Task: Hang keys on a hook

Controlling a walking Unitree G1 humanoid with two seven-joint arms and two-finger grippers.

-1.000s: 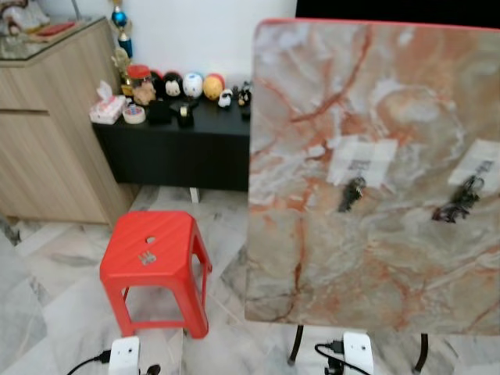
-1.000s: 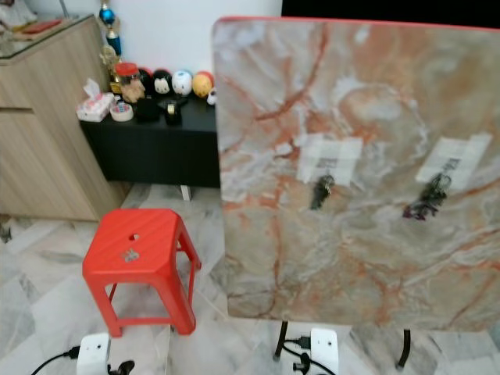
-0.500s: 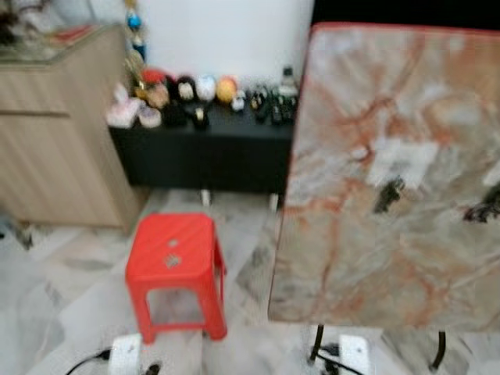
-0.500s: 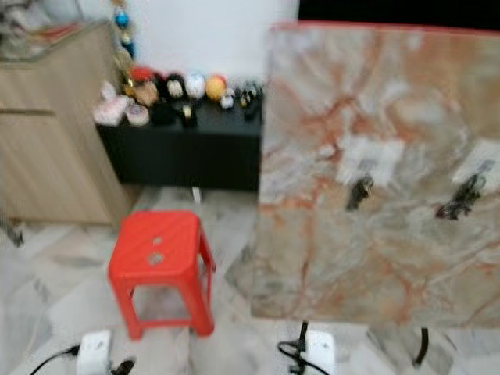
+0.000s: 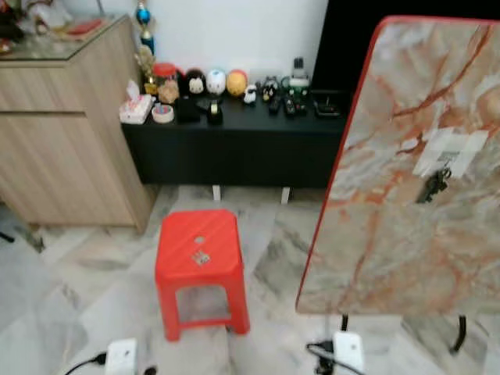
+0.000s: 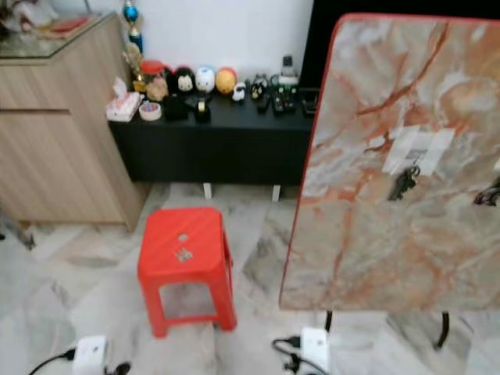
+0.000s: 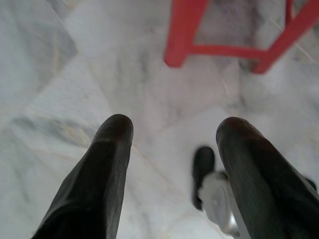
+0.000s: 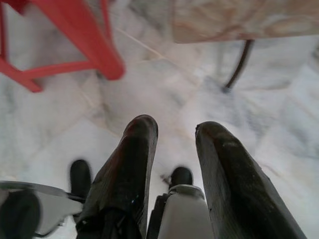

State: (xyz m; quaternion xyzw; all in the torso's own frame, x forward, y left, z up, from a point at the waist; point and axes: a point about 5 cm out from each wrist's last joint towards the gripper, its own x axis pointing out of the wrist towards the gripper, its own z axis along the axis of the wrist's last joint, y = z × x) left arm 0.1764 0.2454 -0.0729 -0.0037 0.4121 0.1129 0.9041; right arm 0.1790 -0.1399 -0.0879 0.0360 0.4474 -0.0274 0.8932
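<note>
Both arms just hung low. The left gripper (image 7: pixel 172 132) was spread wide with nothing in it, over marble floor (image 7: pixel 60 89) beside a leg of the red stool (image 5: pixel 200 248). The right gripper (image 8: pixel 174 130) had a narrower gap, also empty, above the floor near the panel's black leg (image 8: pixel 238 67). The head views gave what the wrists couldn't: a marble-look panel (image 6: pixel 375 234) standing upright on the right, with keys (image 6: pixel 404 183) hanging from a taped hook (image 6: pixel 418 151), and a second bunch (image 6: pixel 489 192) at the frame edge. Open floor lay between stool and panel. Behind were a black counter (image 5: pixel 234 148) with figurines (image 5: pixel 216 81) and a wooden cabinet (image 5: pixel 62 141).
</note>
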